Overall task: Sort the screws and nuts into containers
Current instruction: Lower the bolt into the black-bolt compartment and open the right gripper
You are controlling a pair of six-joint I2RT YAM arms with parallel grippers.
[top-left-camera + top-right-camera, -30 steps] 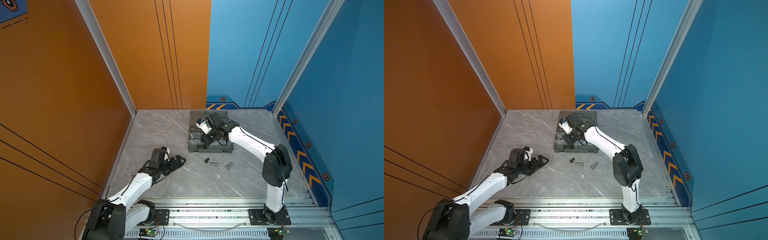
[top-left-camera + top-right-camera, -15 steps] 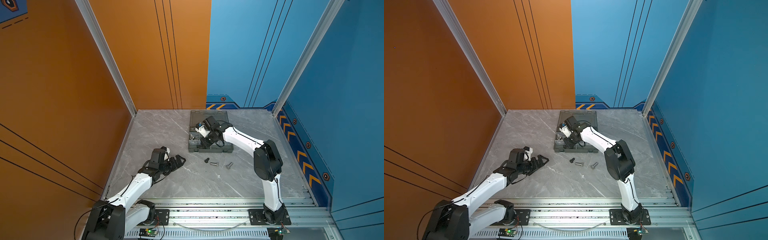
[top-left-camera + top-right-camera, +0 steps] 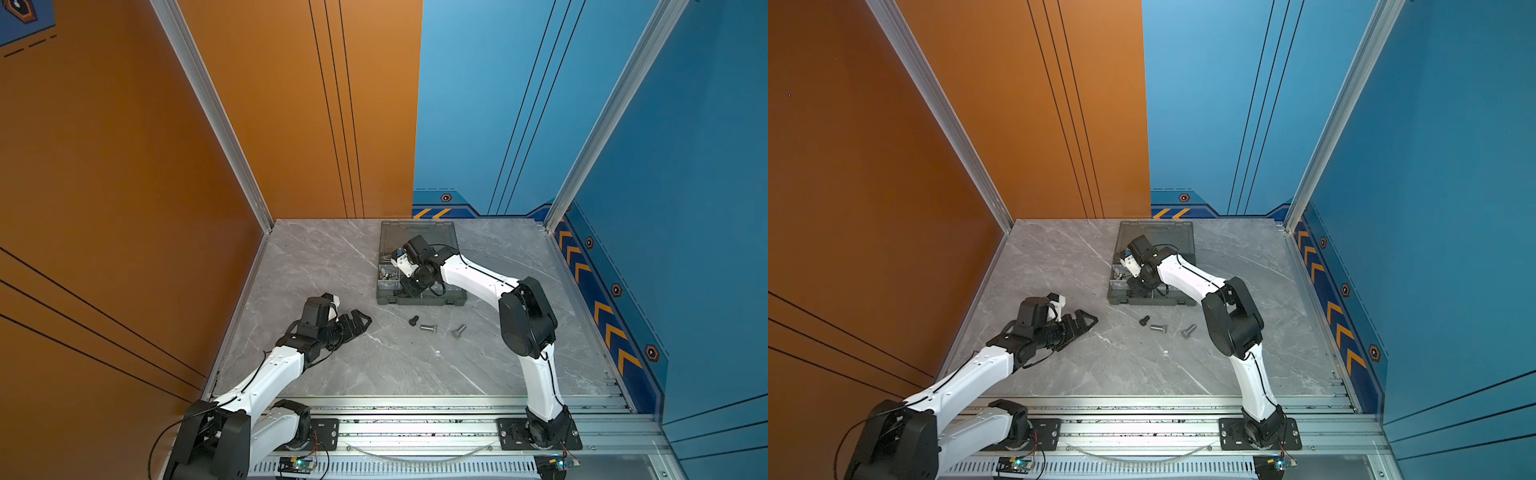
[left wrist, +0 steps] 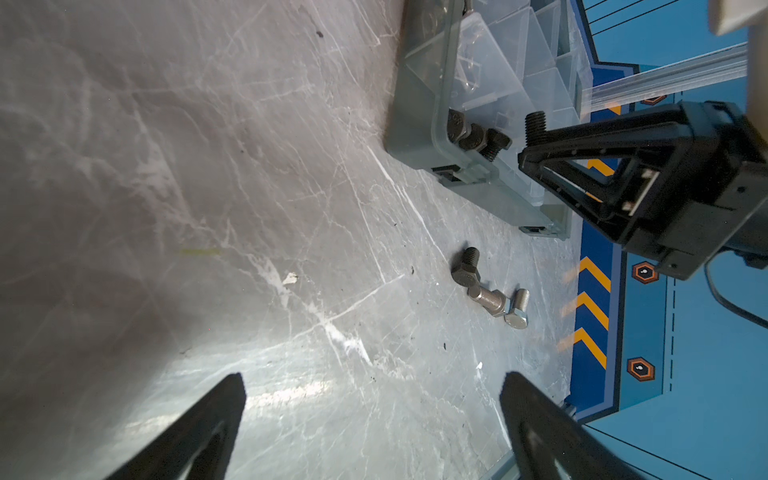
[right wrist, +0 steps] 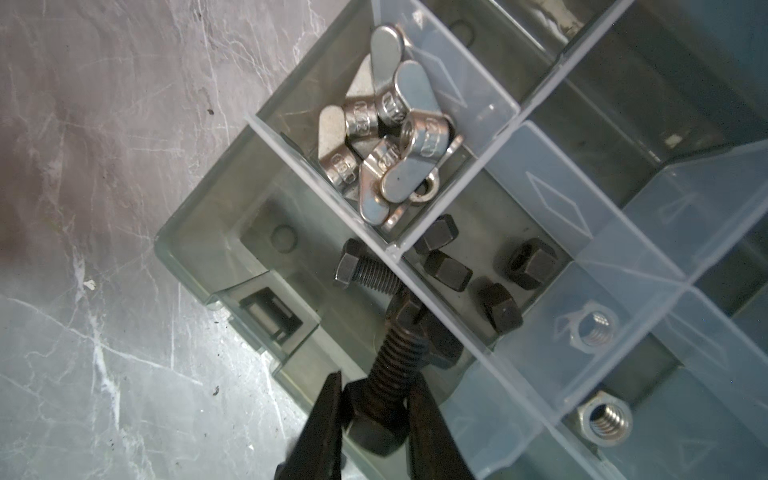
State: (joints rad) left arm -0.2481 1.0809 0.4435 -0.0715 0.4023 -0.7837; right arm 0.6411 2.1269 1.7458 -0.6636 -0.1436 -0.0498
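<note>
Sorting cell, top and wrist views. Right claw hangs over the corner compartment, nearest the left arm, of the organiser case. The case stands open on the tabletop with its lid laid flat behind. The claw's fingers stand narrow and appear to pinch the head of a black bolt. The threaded shank juts past the fingertips, above a second black bolt lying in that compartment. Neighbouring compartments hold a heap of silver wing nuts, several black hex nuts and, further along, two silver hex nuts. Left claw hangs low over the tabletop, well apart from the case, fingers spread wide and empty. Three screws lie loose on the tabletop between the arms, near the front wall of the case. They are a loose black bolt, nearest the left claw, and two silver hex-head bolts.
</note>
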